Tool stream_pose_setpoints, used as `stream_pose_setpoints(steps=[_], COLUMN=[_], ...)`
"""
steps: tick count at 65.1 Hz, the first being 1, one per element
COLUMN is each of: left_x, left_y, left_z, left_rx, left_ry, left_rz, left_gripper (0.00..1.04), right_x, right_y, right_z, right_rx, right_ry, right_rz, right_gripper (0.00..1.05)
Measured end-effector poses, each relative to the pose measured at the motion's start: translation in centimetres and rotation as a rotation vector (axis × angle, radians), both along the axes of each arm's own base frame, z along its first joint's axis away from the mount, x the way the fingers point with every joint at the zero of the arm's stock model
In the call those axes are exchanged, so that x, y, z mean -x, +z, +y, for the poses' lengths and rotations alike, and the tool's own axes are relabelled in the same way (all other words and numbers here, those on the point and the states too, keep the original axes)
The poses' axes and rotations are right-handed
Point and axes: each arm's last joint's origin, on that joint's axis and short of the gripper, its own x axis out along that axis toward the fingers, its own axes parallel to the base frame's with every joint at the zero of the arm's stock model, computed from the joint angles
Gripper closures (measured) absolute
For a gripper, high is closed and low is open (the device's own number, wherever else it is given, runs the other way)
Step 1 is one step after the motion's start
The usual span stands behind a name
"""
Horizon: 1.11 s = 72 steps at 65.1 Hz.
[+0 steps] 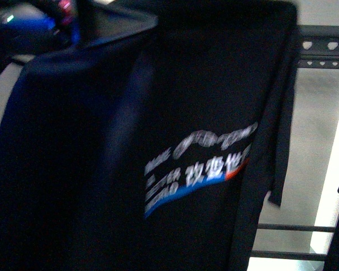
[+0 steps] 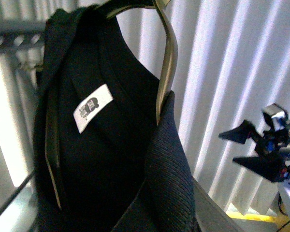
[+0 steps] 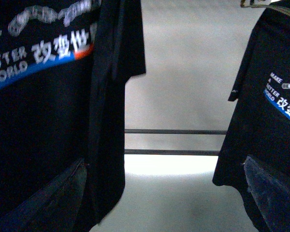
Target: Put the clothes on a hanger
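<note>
- Pale wall and a white pleated curtain back the scene; no table shows.
- Dark grey rack: its rail of heart-shaped holes passes behind the shirt's top edge, with two thin lower bars beneath.
- Black T-shirt: fills the front view, blurred, raised high in front of the rack with its print facing the camera.
- Second shirt: same print, hanging apart to one side.
- Beige coat hanger: threaded through the collar; its hook is cut off at the frame edge, so I cannot tell whether it is on the rail.
- Left tool: its fingers sit either side of the neckline. It seems to carry the load, but I cannot tell whether it is clenched.
- Right tool: released, fingers wide apart, grasping nothing.
- Step in hand, as I judge it: bringing the shirt up to the rail. The next move calls for lifting the hook over the rail and settling it before the left tool lets go.
</note>
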Motion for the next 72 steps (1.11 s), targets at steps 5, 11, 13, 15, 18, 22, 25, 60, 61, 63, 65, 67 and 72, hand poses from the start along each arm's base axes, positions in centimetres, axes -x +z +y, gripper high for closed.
stream_pose_setpoints(steps=[5, 11, 13, 15, 18, 22, 25, 60, 61, 63, 65, 67, 72], left_x=[0.8, 1.3, 1.4, 1.4, 1.2, 1.0, 0.9, 0.8, 0.8, 0.8, 0.8, 0.8, 0.8], left_y=[1.8, 2.7, 2.8, 2.8, 2.6, 2.3, 2.2, 2.1, 2.1, 2.1, 2.1, 2.1, 2.1], left_z=[-0.6, -0.7, -0.7, -0.7, -0.6, -0.4, -0.2, -0.1, -0.1, -0.1, -0.1, -0.1, -0.1], left_rx=[0.012, 0.018, 0.016, 0.013, 0.011, 0.010, 0.010, 0.003, 0.003, 0.003, 0.003, 0.003, 0.003], left_ry=[-0.011, -0.013, -0.015, -0.016, -0.015, -0.008, -0.003, -0.007, -0.007, -0.007, -0.008, -0.008, -0.007], left_rz=[-0.058, -0.092, -0.095, -0.095, -0.090, -0.085, -0.081, -0.074, -0.074, -0.074, -0.074, -0.075, -0.074], left_gripper=[1.01, 1.01, 1.01, 1.01, 1.01, 1.01, 1.01, 1.01, 1.01, 1.01, 1.01, 1.01, 1.01], right_x=[0.0, 0.0, 0.0, 0.0, 0.0, 0.0, 0.0, -0.6, -0.6, -0.9, -1.1, -1.4, -2.5], right_y=[0.0, 0.0, 0.0, 0.0, 0.0, 0.0, 0.0, 0.7, 1.0, 1.9, 2.6, 4.0, 7.8], right_z=[0.0, 0.0, 0.0, 0.0, 0.0, 0.0, 0.0, -0.8, -1.0, -1.5, -1.9, -2.6, -4.7], right_rx=[0.000, 0.000, 0.000, 0.000, 0.000, 0.000, 0.000, -0.099, -0.101, -0.103, -0.106, -0.093, -0.017], right_ry=[-0.007, -0.008, -0.007, -0.006, -0.006, -0.006, -0.005, 0.282, 0.291, 0.309, 0.314, 0.316, 0.275], right_rz=[-0.002, -0.002, -0.002, -0.003, -0.002, -0.002, -0.002, 0.054, 0.046, 0.017, -0.007, -0.050, -0.153], right_gripper=[0.07, 0.07, 0.07, 0.07, 0.07, 0.07, 0.07, 0.07, 0.07, 0.07, 0.07, 0.07, 0.07])
